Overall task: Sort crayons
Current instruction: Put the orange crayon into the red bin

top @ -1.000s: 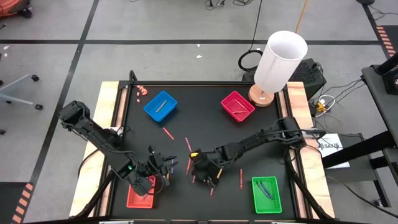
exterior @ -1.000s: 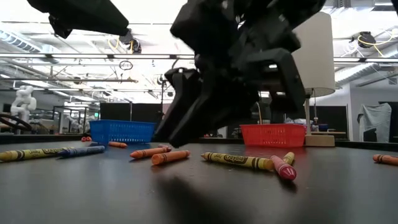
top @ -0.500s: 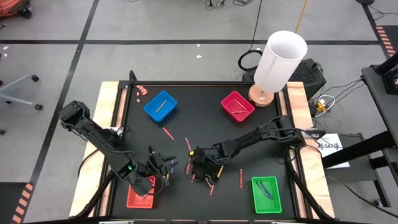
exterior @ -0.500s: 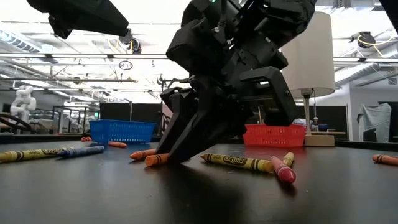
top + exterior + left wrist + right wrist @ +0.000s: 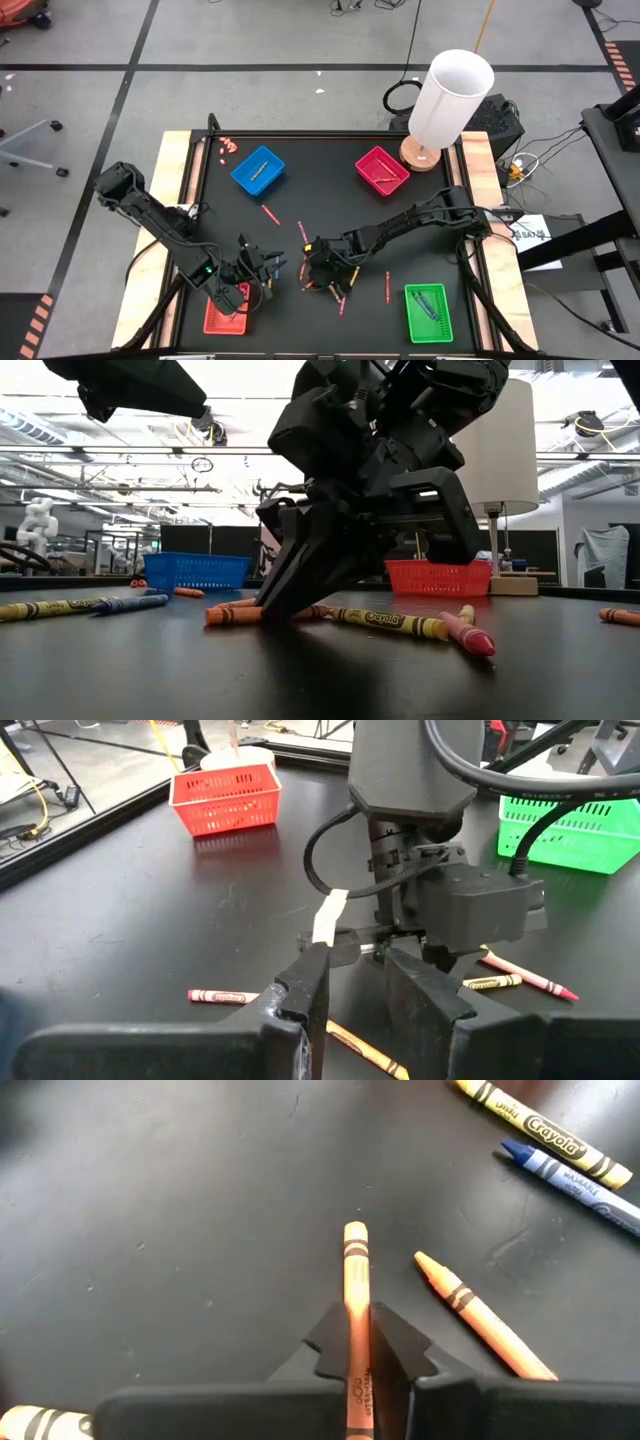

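Crayons lie scattered on the black table (image 5: 330, 200). My right gripper (image 5: 318, 274) is down at the table's near middle, shut on an orange crayon (image 5: 355, 1280). A second orange crayon (image 5: 480, 1318), a yellow one (image 5: 540, 1128) and a blue one (image 5: 570, 1172) lie flat beyond it. In the low view a yellow crayon (image 5: 385, 622) and a pink crayon (image 5: 470, 633) lie beside that gripper. My left gripper (image 5: 262, 270) hovers open by the red tray (image 5: 225, 310), nothing between its fingers (image 5: 310, 985). My right gripper pinches the orange crayon's paper-wrapped body (image 5: 355, 1365) between its two fingers. The fingers slant down from above and the crayon runs out forward from between them. It lies level on the table (image 5: 235, 615), its free end (image 5: 355, 1232) clear of the other crayons.
A blue tray (image 5: 258, 170) and a magenta tray (image 5: 382, 170) stand at the far side, a green tray (image 5: 428, 312) at the near right. A white lamp (image 5: 450, 100) stands at the far right corner. Small pink bits (image 5: 228, 146) lie at the far left.
My right gripper has come down onto the table and shut on the orange crayon, which has slid a little and turned along the table. The pink crayon beside it has been nudged and turned a little.
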You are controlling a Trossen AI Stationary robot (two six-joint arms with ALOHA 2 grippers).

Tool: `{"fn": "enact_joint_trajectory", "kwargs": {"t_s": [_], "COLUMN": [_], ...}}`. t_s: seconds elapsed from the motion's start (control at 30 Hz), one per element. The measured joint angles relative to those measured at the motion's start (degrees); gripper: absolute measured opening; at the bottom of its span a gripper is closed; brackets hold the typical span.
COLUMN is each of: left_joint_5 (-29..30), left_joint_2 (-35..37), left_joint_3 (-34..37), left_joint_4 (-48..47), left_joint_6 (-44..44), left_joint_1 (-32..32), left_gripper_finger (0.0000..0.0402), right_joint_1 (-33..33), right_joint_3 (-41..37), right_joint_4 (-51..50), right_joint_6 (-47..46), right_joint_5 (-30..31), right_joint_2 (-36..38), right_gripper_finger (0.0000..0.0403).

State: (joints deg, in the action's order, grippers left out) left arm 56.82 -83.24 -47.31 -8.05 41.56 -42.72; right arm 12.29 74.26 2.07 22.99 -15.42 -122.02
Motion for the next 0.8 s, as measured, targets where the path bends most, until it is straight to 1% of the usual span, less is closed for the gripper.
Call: {"fn": "enact_joint_trajectory", "kwargs": {"t_s": [0.23, 0.43, 0.53, 0.6, 0.7, 0.8], "left_joint_5": [0.0, -0.1, -0.1, -0.1, -0.1, -0.1], "left_joint_2": [0.0, 0.0, 0.0, 0.0, 0.0, 0.0], "left_joint_3": [0.0, 0.0, 0.0, 0.0, 0.0, 0.0], "left_joint_4": [-0.2, -0.2, -0.2, -0.3, -0.3, -0.3], "left_joint_6": [0.0, 0.0, 0.0, 0.0, 0.0, 0.0], "left_joint_1": [0.0, 0.0, 0.0, 0.0, 0.0, 0.0], "left_gripper_finger": [0.01, 0.01, 0.01, 0.01, 0.01, 0.01], "right_joint_1": [0.3, 1.2, 1.7, 2.0, 2.7, 3.4], "right_joint_3": [-0.2, -0.3, -0.3, -0.3, -0.2, -0.2], "right_joint_4": [-1.2, -5.9, -10.7, -14.6, -20.6, -27.6], "right_joint_6": [0.8, 1.9, 1.1, 0.2, -1.5, -4.7], "right_joint_5": [0.5, 1.0, 0.9, 2.7, 7.1, 9.2], "right_joint_2": [2.3, 8.6, 12.8, 15.8, 20.5, 24.7], "right_gripper_finger": [0.0005, 0.0003, 0.0003, 0.0003, 0.0003, 0.0002]}}
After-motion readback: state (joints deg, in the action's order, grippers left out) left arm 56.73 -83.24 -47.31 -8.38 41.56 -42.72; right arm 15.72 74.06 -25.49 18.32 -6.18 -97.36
